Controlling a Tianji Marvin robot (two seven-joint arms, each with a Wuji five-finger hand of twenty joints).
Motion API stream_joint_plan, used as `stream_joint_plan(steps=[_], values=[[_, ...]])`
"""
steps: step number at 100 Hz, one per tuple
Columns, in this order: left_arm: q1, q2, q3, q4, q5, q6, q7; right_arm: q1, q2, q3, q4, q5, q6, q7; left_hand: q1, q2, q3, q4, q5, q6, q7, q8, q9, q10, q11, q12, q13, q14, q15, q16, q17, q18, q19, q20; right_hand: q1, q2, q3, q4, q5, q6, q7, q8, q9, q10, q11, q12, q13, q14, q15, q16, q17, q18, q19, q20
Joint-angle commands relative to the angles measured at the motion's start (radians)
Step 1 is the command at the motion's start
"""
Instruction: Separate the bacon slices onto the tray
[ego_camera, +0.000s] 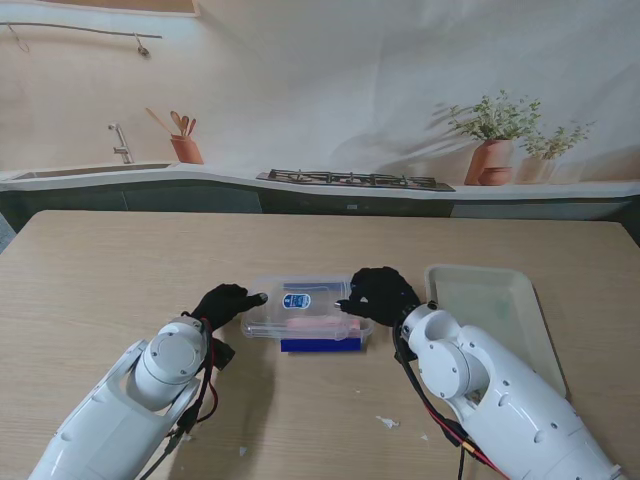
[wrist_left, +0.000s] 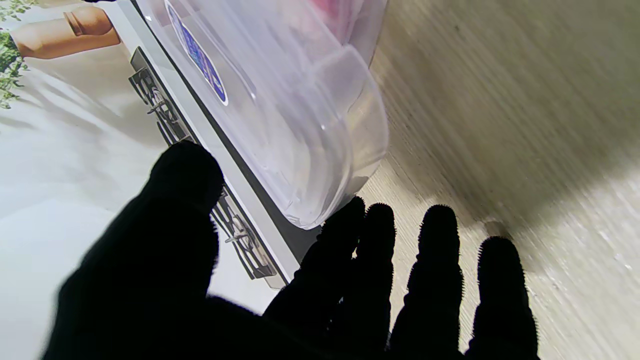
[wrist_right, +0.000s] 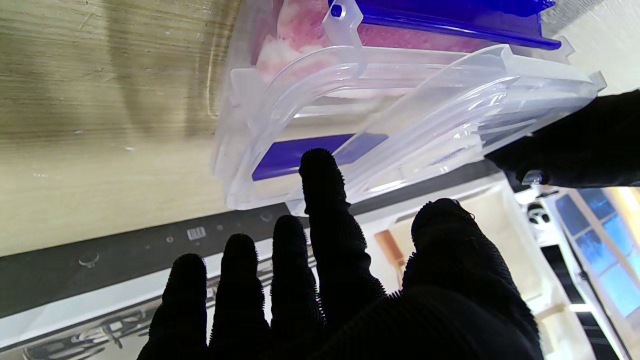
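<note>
Tabletop (ego_camera: 120, 270): pale wood grain, wide, with a few small white scraps on its near edge.
Container (ego_camera: 305, 312): clear plastic box with blue clips and a blue label, at the centre of the tabletop, its clear lid (wrist_right: 450, 115) partly lifted.
Bacon (ego_camera: 318, 324): pink slices inside the container.
Tray (ego_camera: 492, 305): pale, shallow, rectangular, just right of the container.
Left hand (ego_camera: 228, 303): black-gloved, fingers spread, at the container's left end; cannot tell whether it grips.
Right hand (ego_camera: 378, 294): black-gloved, at the container's right end, fingers apart, one fingertip against the lid's rim; grasp unclear.
Room: printed kitchen backdrop on the far side, with a sink tap (ego_camera: 120, 143), a pot of wooden utensils (ego_camera: 184, 140), a stove grate (ego_camera: 355, 180), and potted plants (ego_camera: 498, 138) at far right.
</note>
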Motion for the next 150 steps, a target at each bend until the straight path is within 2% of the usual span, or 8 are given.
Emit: stream_joint_plan(steps=[1,17,31,64,79,91,111,150], values=[[0.006,-0.014,-0.005,-0.013,-0.033,0.006,-0.009,-0.002,-0.007,-0.007,0.000,0.003,-0.008,0.021,0.001,-0.034,0.036,0.043,-0.003,-0.069,0.071,0.022,0.016,-0.042,0.017,-0.001,-0.004,-0.011,-0.005,0.011,-0.016,-0.026,0.015,-0.008,0.001,0.001,0.008,0.051,-0.011,-0.060,-0.012,-0.017,0.002,0.003,0.001,-0.002,-0.008,-0.015,-0.013,-0.001,-0.010,-0.008,0.010,0.007],[0.010,-0.024,-0.013,-0.026,-0.064,0.032,0.013,0.000,-0.007,-0.011,0.001,0.005,-0.009,0.024,0.008,-0.087,0.117,0.045,0.026,-0.075,0.137,0.055,0.071,-0.034,0.049,0.020,0.038,-0.004,0.029,0.026,0.000,-0.017,0.047,0.016,0.000,0.001,0.006,0.051,-0.011,-0.059,-0.012,-0.019,0.002,0.003,0.001,-0.002,-0.007,-0.015,-0.014,-0.002,-0.010,-0.008,0.010,0.007],[0.013,-0.029,-0.021,-0.043,-0.092,0.063,0.018,0.004,-0.007,-0.015,0.005,0.008,-0.012,0.027,0.028,-0.142,0.230,0.036,0.119,-0.088,0.209,0.092,0.188,-0.020,0.072,0.036,0.088,0.007,0.058,0.029,0.010,-0.011,0.071,0.016,-0.001,0.003,0.004,0.051,-0.012,-0.061,-0.012,-0.020,0.002,0.002,0.001,-0.002,-0.008,-0.016,-0.015,-0.002,-0.010,-0.008,0.010,0.007],[0.015,-0.038,-0.022,-0.057,-0.106,0.090,0.041,0.012,-0.005,-0.025,0.012,0.013,-0.016,0.036,0.078,-0.182,0.329,0.025,0.205,-0.106,0.268,0.125,0.299,-0.012,0.099,0.054,0.161,0.017,0.099,0.031,0.025,-0.005,0.103,0.012,0.002,0.004,0.000,0.052,-0.012,-0.063,-0.010,-0.022,0.003,0.002,0.000,-0.002,-0.006,-0.017,-0.015,-0.002,-0.010,-0.008,0.011,0.007],[0.017,-0.048,-0.029,-0.065,-0.126,0.099,0.070,0.015,-0.005,-0.028,0.016,0.015,-0.018,0.038,0.192,-0.250,0.345,-0.039,0.221,-0.134,0.335,0.118,0.345,-0.015,0.113,0.066,0.194,0.020,0.124,0.033,0.028,-0.006,0.128,0.007,0.004,0.003,-0.001,0.052,-0.010,-0.067,-0.008,-0.022,0.003,0.001,0.000,-0.002,-0.006,-0.017,-0.015,-0.002,-0.010,-0.008,0.011,0.007],[0.022,-0.062,-0.042,-0.075,-0.162,0.114,0.105,0.017,-0.006,-0.031,0.019,0.016,-0.022,0.035,0.291,-0.262,0.328,-0.042,0.234,-0.150,0.413,0.081,0.389,-0.013,0.123,0.071,0.228,0.026,0.142,0.035,0.037,-0.004,0.147,0.005,0.004,0.003,-0.003,0.052,-0.010,-0.071,-0.007,-0.023,0.003,0.002,0.000,-0.002,-0.006,-0.017,-0.015,-0.002,-0.009,-0.008,0.011,0.007],[0.026,-0.081,-0.057,-0.081,-0.206,0.116,0.159,0.018,-0.008,-0.029,0.025,0.018,-0.034,0.023,0.358,-0.216,0.366,-0.044,0.291,-0.151,0.491,0.067,0.533,-0.003,0.025,0.233,0.294,0.044,0.185,0.042,0.052,0.004,0.188,-0.001,0.004,0.005,-0.005,0.053,-0.018,-0.063,-0.009,-0.025,0.006,0.001,0.002,-0.001,-0.002,-0.017,-0.013,-0.001,-0.007,-0.007,0.011,0.007],[0.041,-0.077,-0.083,-0.097,-0.259,0.047,0.152,-0.029,-0.017,0.043,0.012,-0.017,-0.052,-0.068,0.460,-0.078,0.235,-0.085,0.093,-0.092,0.624,0.331,0.477,0.031,0.091,0.399,0.290,0.065,0.270,0.127,0.046,0.006,0.200,0.002,0.006,0.006,-0.008,0.053,-0.051,-0.039,-0.023,-0.029,0.013,0.008,0.007,0.002,0.007,-0.003,-0.007,0.002,-0.001,-0.001,0.012,0.005]])
